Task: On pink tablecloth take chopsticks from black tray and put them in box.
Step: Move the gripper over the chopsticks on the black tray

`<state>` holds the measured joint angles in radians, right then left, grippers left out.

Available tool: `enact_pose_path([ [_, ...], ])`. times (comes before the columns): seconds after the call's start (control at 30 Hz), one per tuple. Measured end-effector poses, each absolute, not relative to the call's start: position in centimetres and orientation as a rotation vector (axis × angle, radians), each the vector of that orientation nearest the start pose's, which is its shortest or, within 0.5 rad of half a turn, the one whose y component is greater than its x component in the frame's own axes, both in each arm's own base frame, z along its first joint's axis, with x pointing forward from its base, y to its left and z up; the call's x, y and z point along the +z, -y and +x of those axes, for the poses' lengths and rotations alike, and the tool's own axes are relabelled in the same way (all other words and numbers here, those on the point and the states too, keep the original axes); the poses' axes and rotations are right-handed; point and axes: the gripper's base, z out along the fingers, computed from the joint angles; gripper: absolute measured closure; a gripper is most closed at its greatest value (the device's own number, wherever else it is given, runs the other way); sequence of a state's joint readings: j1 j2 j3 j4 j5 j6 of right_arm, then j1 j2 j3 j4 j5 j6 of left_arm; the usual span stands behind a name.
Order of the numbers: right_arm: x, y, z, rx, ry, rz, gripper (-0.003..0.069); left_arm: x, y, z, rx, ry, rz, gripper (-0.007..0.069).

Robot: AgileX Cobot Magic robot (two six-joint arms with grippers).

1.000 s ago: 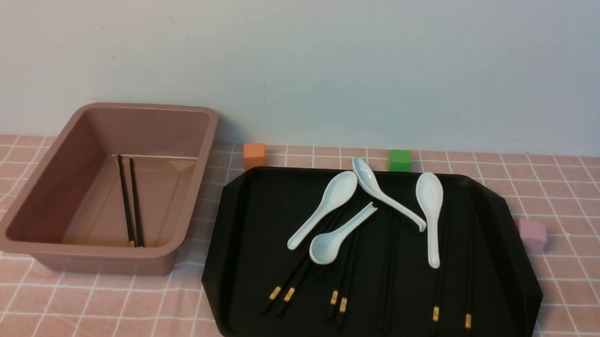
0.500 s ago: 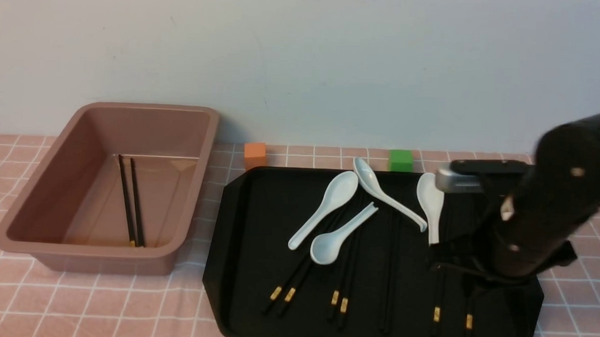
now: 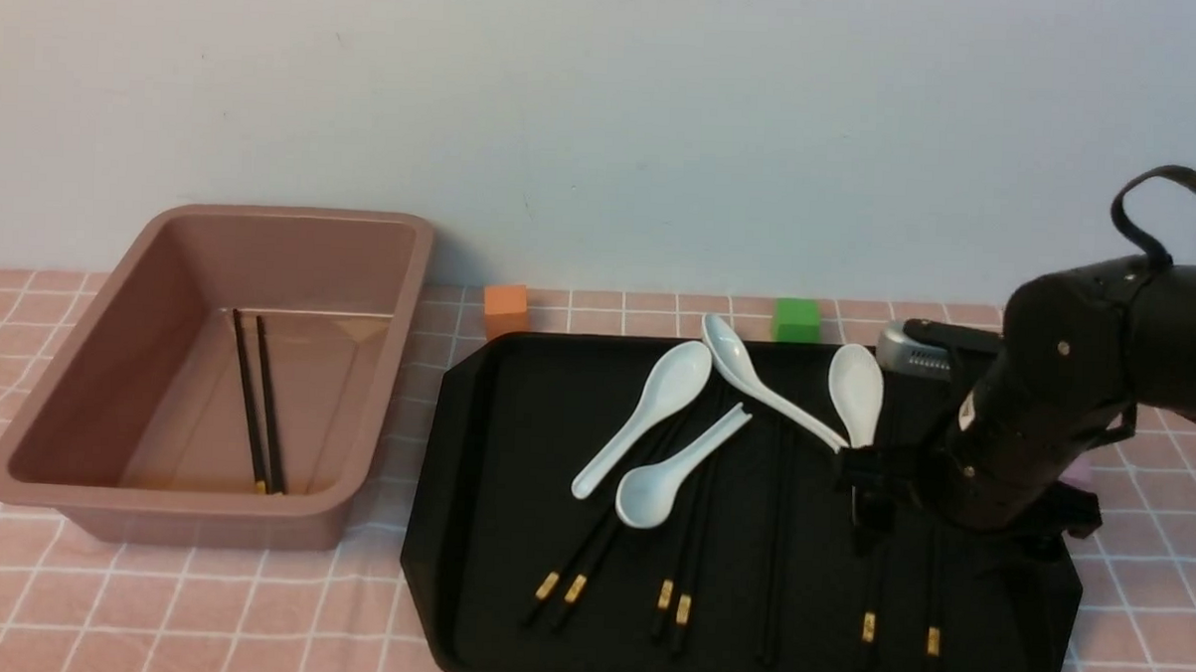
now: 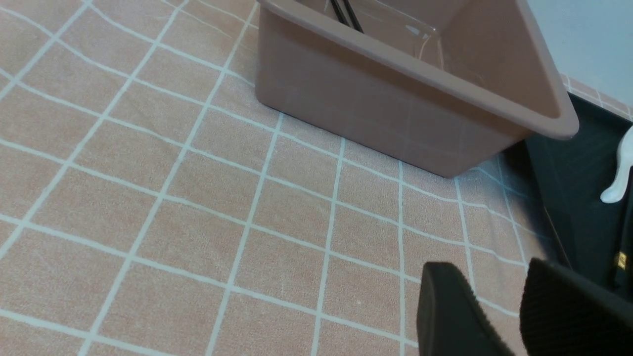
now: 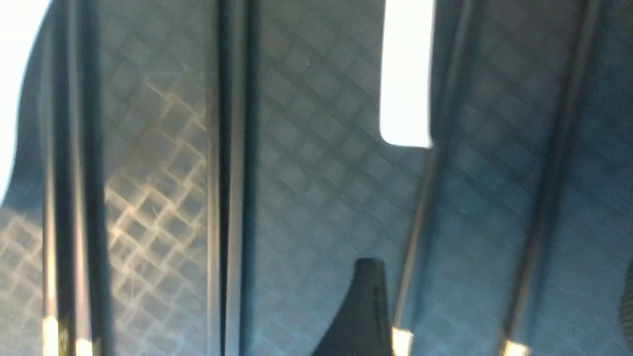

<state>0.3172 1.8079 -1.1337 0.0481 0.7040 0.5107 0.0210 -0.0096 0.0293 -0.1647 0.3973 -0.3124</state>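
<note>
On the pink tablecloth [image 3: 250,602] the box [image 3: 214,218] stands at the left with two chopsticks [image 3: 257,404] lying inside. The black tray [image 3: 515,423] at the centre right holds several more chopsticks [image 3: 676,597]. My right gripper [image 3: 905,526] hangs low over the tray's right part, open. In the right wrist view its jaws [image 5: 497,306] stand wide apart around the two rightmost chopsticks [image 5: 420,222] without touching them. My left gripper [image 4: 489,272] is open and empty above the cloth, near the box [image 4: 395,113] and the tray's corner [image 4: 578,207]. It is out of the front view.
Several pale blue-white spoons [image 3: 655,408] lie across the chopsticks on the tray; one spoon's handle [image 5: 405,74] ends just beyond my right gripper. An orange cube [image 3: 506,310] and a green cube [image 3: 796,319] sit behind the tray. A wall stands close behind.
My right arm has come in from the right, moved left and lowered over the tray's right side. It now covers the right spoon's handle and the pink cube.
</note>
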Motion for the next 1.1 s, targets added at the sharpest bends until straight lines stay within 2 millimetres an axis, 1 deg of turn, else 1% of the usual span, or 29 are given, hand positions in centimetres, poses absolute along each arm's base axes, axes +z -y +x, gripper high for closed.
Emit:
enact_pose_path([
  [0.13,16.1,-11.3,33.5,0.184,-2.915,0.343,-0.0006,16.9,0.5,5.2,-0.361,-1.865,-0.417,0.0386],
  [0.23,15.3,-11.2,33.6,0.154,-2.936,0.353,0.0003,16.9,0.5,5.2,-0.361,-1.865,-0.417,0.0386],
  [0.37,15.1,-11.2,33.8,0.141,-2.936,0.355,0.0026,16.9,0.5,5.2,-0.361,-1.865,-0.417,0.0386],
  [0.5,14.9,-11.2,33.9,0.126,-2.947,0.353,0.0073,16.9,0.5,5.2,-0.361,-1.865,-0.417,0.0386],
  [0.6,14.8,-11.1,33.9,0.107,-2.963,0.319,0.0135,16.9,0.5,5.2,-0.361,-1.865,-0.417,0.0386],
  [0.7,14.7,-11.0,33.9,0.088,-2.969,0.296,0.0227,16.9,0.5,5.2,-0.361,-1.865,-0.417,0.0386],
  [0.87,14.7,-11.0,33.9,0.081,-2.968,0.279,0.0429,16.9,0.5,5.2,-0.361,-1.865,-0.417,0.0386],
  [0.9,14.7,-10.9,33.9,0.080,-2.968,0.278,0.0454,16.9,0.5,5.2,-0.361,-1.865,-0.417,0.0386],
  [0.93,14.7,-10.9,33.9,0.077,-2.969,0.279,0.0499,16.9,0.5,5.2,-0.361,-1.865,-0.417,0.0386],
  [0.97,14.7,-10.9,33.9,0.078,-2.969,0.277,0.0523,16.9,0.5,5.2,-0.361,-1.865,-0.417,0.0386],
  [1.1,14.7,-10.8,33.9,0.072,-2.967,0.269,0.0526,16.9,0.5,5.2,-0.361,-1.865,-0.417,0.0386],
])
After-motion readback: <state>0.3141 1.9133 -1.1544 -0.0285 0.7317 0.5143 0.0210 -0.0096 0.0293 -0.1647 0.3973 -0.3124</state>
